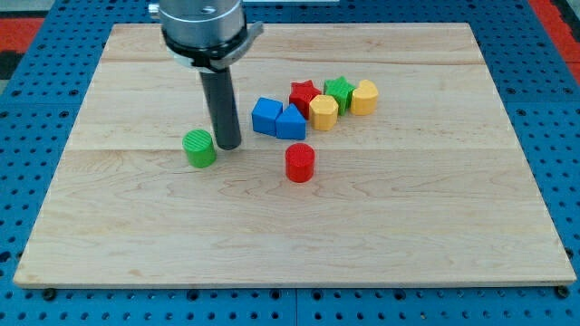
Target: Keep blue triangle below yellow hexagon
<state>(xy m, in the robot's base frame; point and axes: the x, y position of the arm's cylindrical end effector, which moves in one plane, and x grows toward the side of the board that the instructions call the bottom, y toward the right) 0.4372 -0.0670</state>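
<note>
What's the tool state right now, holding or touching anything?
Tool: a plain rod, no jaws, holds nothing. My tip sits just right of the green cylinder, left of the blue blocks.

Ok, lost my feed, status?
Tool tip between green cylinder and blue triangle. Triangle touching yellow hexagon, lower left of it. Path clear.

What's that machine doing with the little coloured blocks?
It is a robot arm that slides blocks around a wooden board with a dark rod. Right now my tip sits just to the view's right of a green cylinder and to the view's left of a blue cluster. The blue triangle lies down and to the view's left of the yellow hexagon, touching it or nearly so, but the job asks for it below the hexagon. The rod is not touching either one.
</note>
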